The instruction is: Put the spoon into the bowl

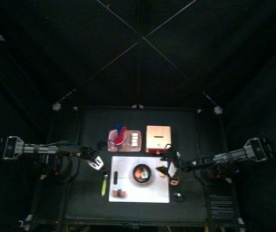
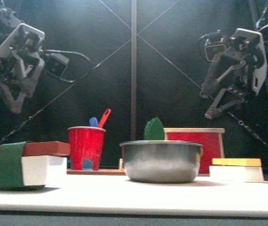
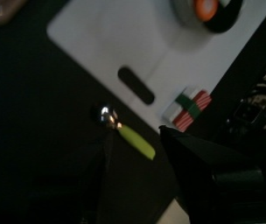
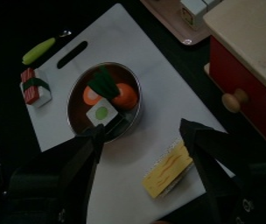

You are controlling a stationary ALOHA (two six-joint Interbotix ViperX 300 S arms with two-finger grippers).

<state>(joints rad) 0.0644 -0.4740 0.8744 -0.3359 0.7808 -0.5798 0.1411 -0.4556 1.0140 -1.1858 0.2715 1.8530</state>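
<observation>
The spoon (image 3: 136, 142), thin and yellow-green with a shiny metal end, lies on the black table just off the white board's left edge (image 1: 105, 188). My left gripper (image 3: 147, 171) hangs open above it, jaws well above the handle and not touching it. The bowl (image 4: 104, 96), round and dark-rimmed, sits on the white board (image 4: 159, 61) with orange pieces and a small green-and-white piece inside; it also shows from above (image 1: 142, 172) and from the front (image 2: 162, 161). My right gripper (image 4: 142, 149) hovers open over the board beside the bowl, holding nothing.
A sushi-like block (image 4: 32, 87) and a yellow block (image 4: 171, 171) lie on the board. Behind it stand a red cup (image 2: 87, 146) with utensils and a red box (image 2: 196, 146) with a tan top (image 1: 160, 135).
</observation>
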